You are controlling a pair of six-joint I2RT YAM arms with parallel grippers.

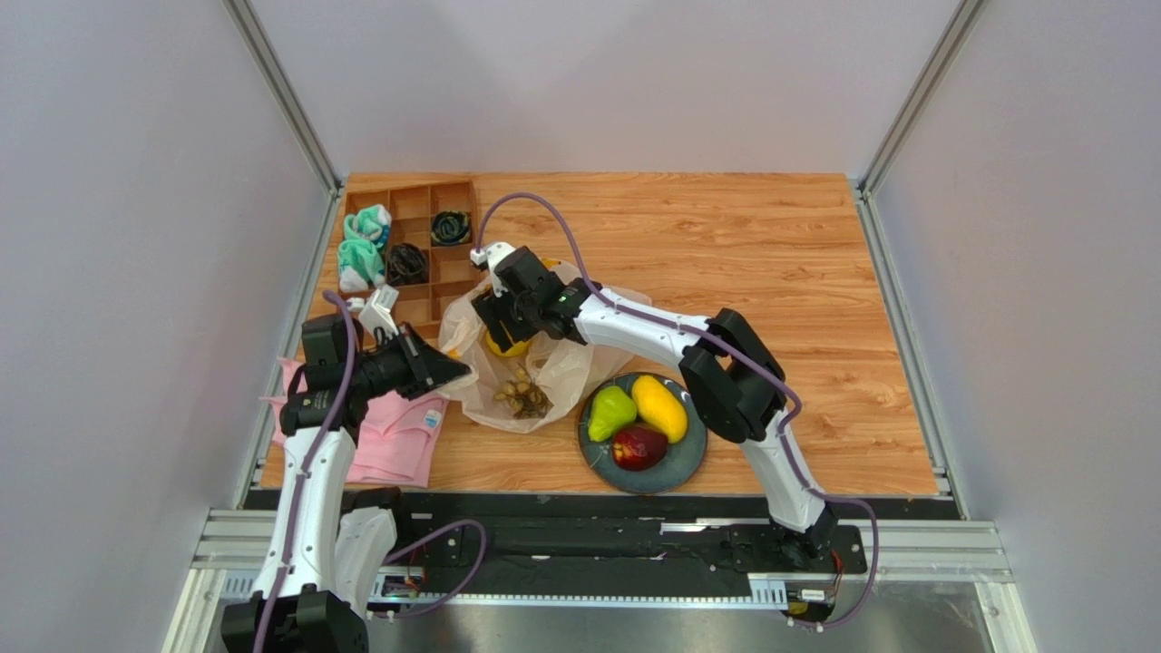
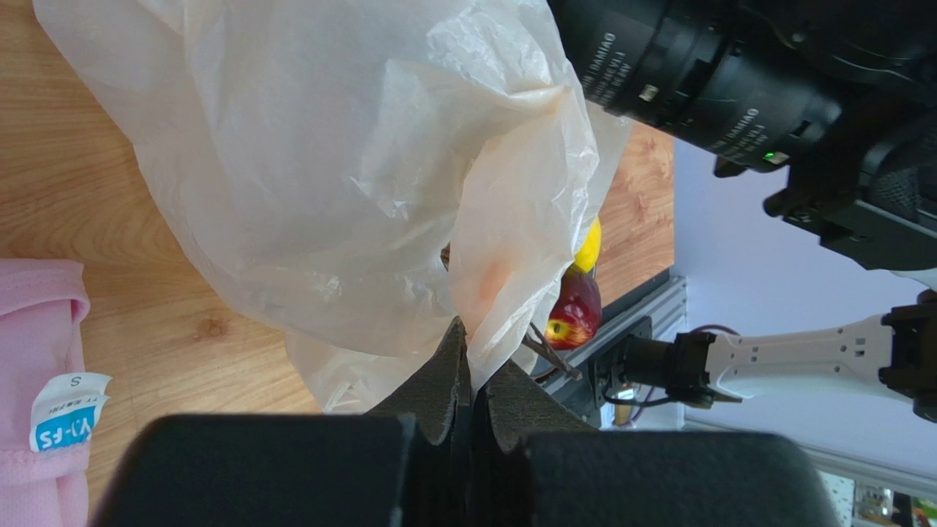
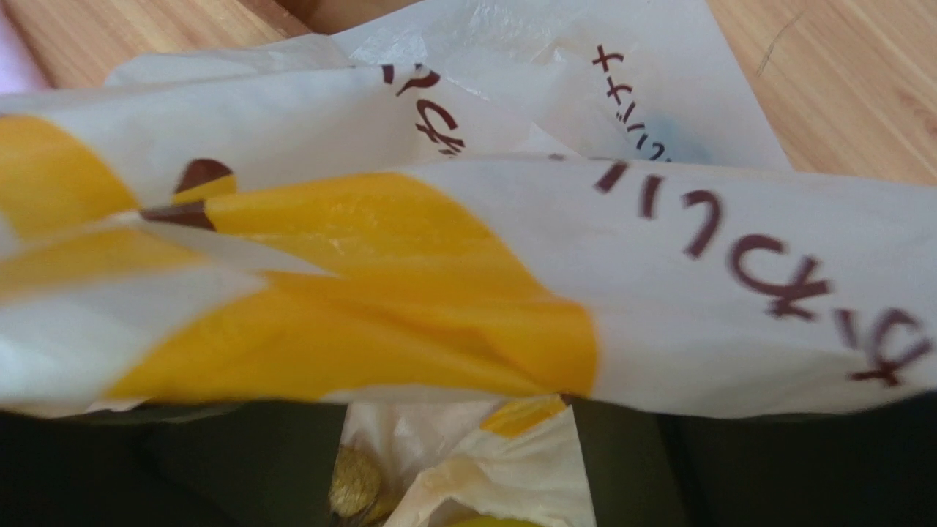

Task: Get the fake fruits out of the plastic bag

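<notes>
Lying where: plastic bag (image 1: 552, 361) crumpled on the table (image 1: 777, 252), left of centre, just beside the plate (image 1: 686, 471); its left side is lifted
Fruit in bag: a brownish clustered lump (image 1: 522, 396) shows through the film near the bag's front; too blurred to name
Fruit out: green pear (image 1: 611, 412), yellow mango (image 1: 660, 408) and dark red apple (image 1: 638, 446) lie close together on the plate
Left gripper (image 2: 470, 368): fingers pressed together on the bag's left edge; a pleat of film is pinched between them
Right gripper (image 1: 502, 321): reaching into the bag; in its wrist view the two dark fingers (image 3: 253, 461) stand apart; a banana-printed fold stretches across and hides their tips
Pink cloth (image 1: 389, 438): flat on the table, just left of the bag, under the left arm
Divided tray (image 1: 423, 289): far left corner; teal socks (image 1: 363, 245) and black socks (image 1: 406, 263) sit in its compartments
</notes>
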